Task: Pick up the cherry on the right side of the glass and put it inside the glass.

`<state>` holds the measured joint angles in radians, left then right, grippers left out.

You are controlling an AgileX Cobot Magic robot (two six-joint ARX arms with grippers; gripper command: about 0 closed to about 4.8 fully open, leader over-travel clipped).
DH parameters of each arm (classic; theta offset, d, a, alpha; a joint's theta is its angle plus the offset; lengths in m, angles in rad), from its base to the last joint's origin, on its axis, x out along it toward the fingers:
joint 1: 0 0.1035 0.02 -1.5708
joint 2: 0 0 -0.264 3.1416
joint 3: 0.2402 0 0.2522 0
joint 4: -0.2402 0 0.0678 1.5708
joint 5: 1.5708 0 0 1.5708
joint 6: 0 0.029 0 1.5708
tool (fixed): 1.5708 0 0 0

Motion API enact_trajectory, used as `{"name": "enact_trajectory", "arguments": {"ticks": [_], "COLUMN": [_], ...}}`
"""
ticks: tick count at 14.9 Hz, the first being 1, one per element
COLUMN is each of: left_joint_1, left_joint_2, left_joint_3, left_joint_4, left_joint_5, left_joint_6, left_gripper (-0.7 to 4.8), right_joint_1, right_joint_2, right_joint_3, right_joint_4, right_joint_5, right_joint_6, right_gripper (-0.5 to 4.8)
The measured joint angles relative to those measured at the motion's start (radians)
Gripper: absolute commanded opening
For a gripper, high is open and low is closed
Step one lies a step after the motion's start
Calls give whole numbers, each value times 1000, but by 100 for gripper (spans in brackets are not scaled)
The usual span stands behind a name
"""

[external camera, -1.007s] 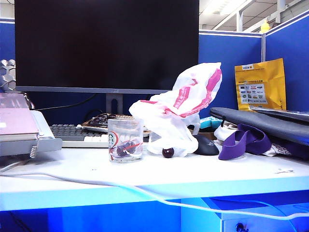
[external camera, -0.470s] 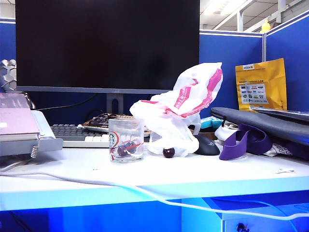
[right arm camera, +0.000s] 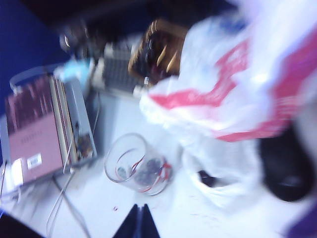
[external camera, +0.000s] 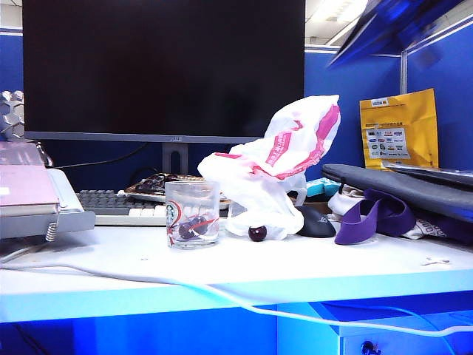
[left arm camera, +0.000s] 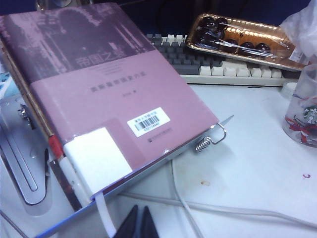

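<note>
Cherry (external camera: 257, 234) sat on the bench (external camera: 310, 262) just right of the glass (external camera: 192, 214). Right claw (right arm camera: 138, 210) hung above, pressed together; left claw (left arm camera: 138, 220) pressed together by a book (left arm camera: 99, 99).

A blurred blue-black arm (external camera: 392, 26) is now seen at the upper right corner of the exterior view, across the partition top, where only ceiling and partition are shown in both earlier pictures. Its outline is smeared by motion, and which part of the arm it is cannot be told. The right tool (right arm camera: 138, 220) itself is not made out in the exterior view; in the right wrist view its tips are pressed together above the worktop (right arm camera: 163, 213), near the glass (right arm camera: 136, 164). No other difference is seen in the exterior view between the earlier pictures and now.
</note>
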<state>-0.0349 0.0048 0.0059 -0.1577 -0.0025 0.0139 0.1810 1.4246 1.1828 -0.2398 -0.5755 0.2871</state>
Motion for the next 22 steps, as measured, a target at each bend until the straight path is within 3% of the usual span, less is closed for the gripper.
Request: {"name": "enact_trajectory", "arguments": {"ticks": [8, 13, 17, 19, 22], "left_joint_1": [0, 0, 0, 0, 0], "left_joint_2": [0, 0, 0, 0, 0], "left_joint_3": [0, 0, 0, 0, 0], "left_joint_4": [0, 0, 0, 0, 0], "left_joint_5": [0, 0, 0, 0, 0], "left_joint_6": [0, 0, 0, 0, 0], "left_gripper": [-5, -5, -5, -5, -5], "right_joint_1": [90, 123, 193, 212, 213], "right_joint_2": [415, 554, 634, 659, 669], "right_joint_3": [373, 462, 467, 467, 467], "right_joint_4": [-42, -31, 9, 9, -3], "right_joint_5": [15, 98, 43, 112, 400], "right_joint_6": [-78, -125, -137, -168, -231], "right_gripper": [-5, -5, -5, -5, -5]}}
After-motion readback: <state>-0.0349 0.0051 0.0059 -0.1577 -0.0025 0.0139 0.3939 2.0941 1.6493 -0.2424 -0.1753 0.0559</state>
